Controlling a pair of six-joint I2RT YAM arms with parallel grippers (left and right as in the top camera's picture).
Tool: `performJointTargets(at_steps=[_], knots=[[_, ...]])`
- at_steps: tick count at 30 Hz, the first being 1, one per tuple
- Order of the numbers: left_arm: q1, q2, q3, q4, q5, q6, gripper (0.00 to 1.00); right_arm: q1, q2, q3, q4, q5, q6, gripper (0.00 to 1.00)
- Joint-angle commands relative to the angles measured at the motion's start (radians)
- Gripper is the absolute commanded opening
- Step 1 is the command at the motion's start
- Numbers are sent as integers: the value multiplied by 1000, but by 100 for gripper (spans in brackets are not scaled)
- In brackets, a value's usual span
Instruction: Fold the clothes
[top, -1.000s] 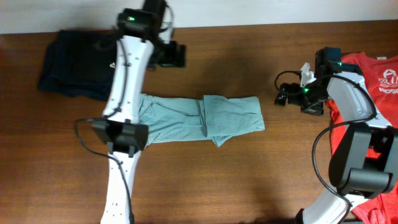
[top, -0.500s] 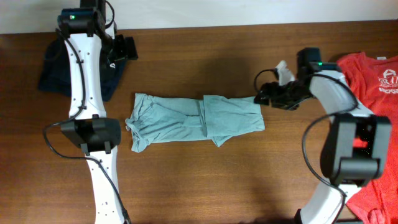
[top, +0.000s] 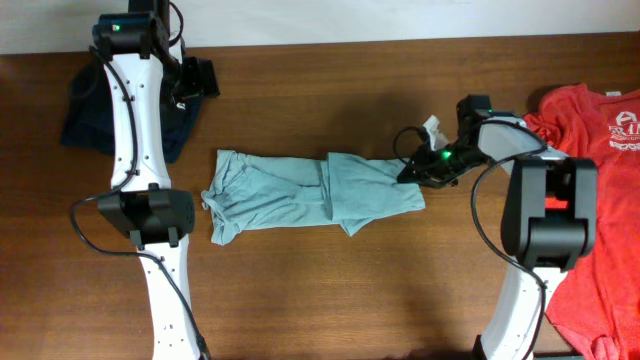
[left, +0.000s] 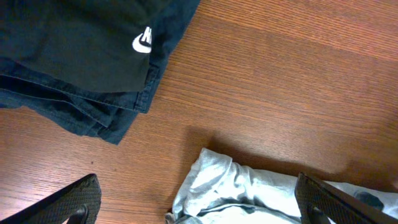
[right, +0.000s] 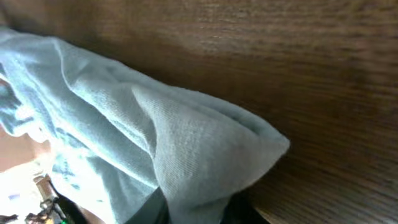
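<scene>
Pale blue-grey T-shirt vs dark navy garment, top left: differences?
The pale blue-grey T-shirt lies mid-table as a long rumpled strip, half folded; the dark navy garment is a compact layered stack. The navy one bears a small white logo; the T-shirt shows none. Both are soft cloth on the wooden table.

The pale T-shirt (top: 310, 190) lies in the middle of the table (top: 330, 290), folded into a long, rumpled strip running left to right, its right part doubled over. The red T-shirt (top: 600, 130) with white print sprawls unfolded at the table's right edge. A navy garment (top: 85, 115) lies folded at its far-left corner.
</scene>
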Motion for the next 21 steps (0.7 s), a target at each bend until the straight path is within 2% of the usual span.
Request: performJointTargets(at_steps=[1, 2, 3, 10, 21], knots=[[4, -14, -6, -2, -20, -8, 99, 3, 36, -18, -3, -11, -10, 18], [4, -14, -6, -2, -21, -8, 99, -2, 36, -18, -8, 2, -10, 7], [4, -14, -6, -2, -27, -8, 99, -8, 35, -18, -12, 7, -10, 4], [6, -14, -6, -2, -44, 34, 99, -132, 11, 20, -64, 11, -37, 4], [6, -14, -6, -1, -33, 33, 99, -335, 11, 266, -406, 276, -78, 4]])
